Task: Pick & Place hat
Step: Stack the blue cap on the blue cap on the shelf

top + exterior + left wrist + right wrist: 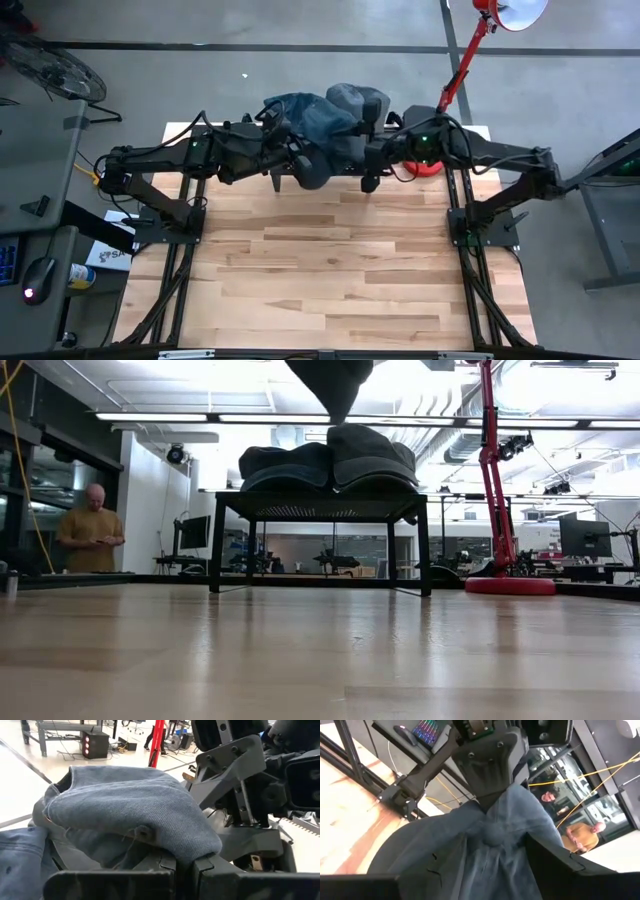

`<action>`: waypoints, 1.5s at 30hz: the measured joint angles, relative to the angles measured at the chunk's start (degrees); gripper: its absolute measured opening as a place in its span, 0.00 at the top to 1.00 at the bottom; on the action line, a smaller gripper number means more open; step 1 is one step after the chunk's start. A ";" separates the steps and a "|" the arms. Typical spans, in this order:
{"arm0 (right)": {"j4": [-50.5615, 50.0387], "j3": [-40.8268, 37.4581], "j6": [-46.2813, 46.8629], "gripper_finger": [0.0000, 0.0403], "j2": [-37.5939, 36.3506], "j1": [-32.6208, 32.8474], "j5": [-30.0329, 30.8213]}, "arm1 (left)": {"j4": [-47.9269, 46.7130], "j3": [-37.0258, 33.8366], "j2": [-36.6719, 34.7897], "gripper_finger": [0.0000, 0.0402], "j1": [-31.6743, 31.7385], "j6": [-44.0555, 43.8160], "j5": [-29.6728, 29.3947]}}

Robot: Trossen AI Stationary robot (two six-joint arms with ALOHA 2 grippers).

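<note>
A blue-grey denim cap (314, 170) hangs in the air over the table's far edge, in front of a black rack. My left gripper (182, 866) is shut on it. In the low view the cap (335, 385) hangs down from the picture's top. My right gripper (470, 890) is open. Its two fingers stand on either side of the cap's crown (490, 850), whose top button (493, 833) faces it. In the high view it sits just right of the cap (370, 182). Two more hats, one blue (298, 110) and one grey (356, 100), rest on top of the rack (320, 505). My left gripper pinches the cap between its two fingers at the crown's lower edge (172, 851), coming level from the table's left. The cap is lifted clear of table and rack, and its crown bulges out beyond the fingers. My right gripper: I cannot tell whether its fingers touch the cap.
The black rack (330, 150) stands at the table's far edge. A red lamp stands at the far right, its base (510, 585) on the table and its arm (455, 85) leaning over. Bare wooden table (320, 270) spreads toward the near edge. A person (92, 530) stands in the room behind.
</note>
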 joint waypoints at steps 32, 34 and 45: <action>-8.10 0.00 4.24 0.99 -2.30 -0.15 2.36 | -0.48 -0.04 0.04 0.79 -1.13 15.18 2.45; -10.15 0.65 5.40 1.00 -2.64 -0.21 2.38 | -0.44 -0.04 -0.06 0.72 -1.70 19.75 0.10; -16.39 8.49 16.01 1.00 -2.30 -5.86 -1.88 | -0.59 0.00 -2.75 0.42 -4.97 29.08 -27.40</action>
